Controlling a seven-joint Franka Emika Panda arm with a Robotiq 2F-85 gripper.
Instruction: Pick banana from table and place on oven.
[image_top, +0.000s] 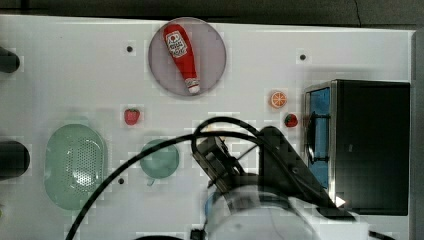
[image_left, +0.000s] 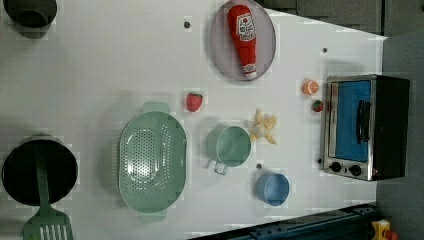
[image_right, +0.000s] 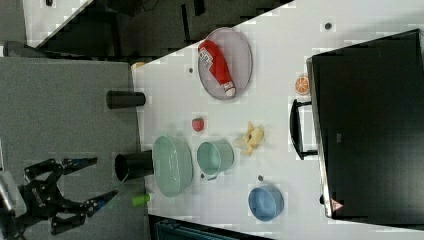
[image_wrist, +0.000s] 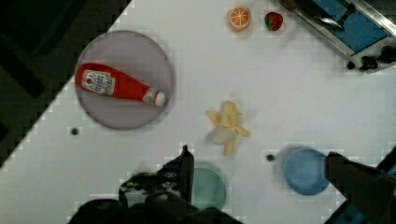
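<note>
The pale yellow banana (image_wrist: 227, 128) lies on the white table (image_wrist: 289, 93) with its peel lobes splayed; it also shows in the left view (image_left: 263, 127) and the right view (image_right: 251, 137). My gripper (image_wrist: 257, 156) hangs above the table, open wide, with nothing between its fingers (image_wrist: 186, 163). The banana sits far below the gap, nearer one finger. The oven (image_left: 365, 127), with black top, blue glass door and bar handle, stands at the left view's right edge, and its black top (image_right: 370, 125) is bare. In the top view my arm (image_top: 235, 170) covers the banana's spot beside the oven (image_top: 370, 145).
A mint cup (image_left: 230, 146) and a blue bowl (image_left: 273, 188) sit close to the banana. A ketchup bottle (image_left: 243, 37) lies on a grey plate. An orange slice (image_left: 310, 87) and a strawberry (image_left: 317, 105) lie by the oven door. A green colander (image_left: 151, 160) sits further off.
</note>
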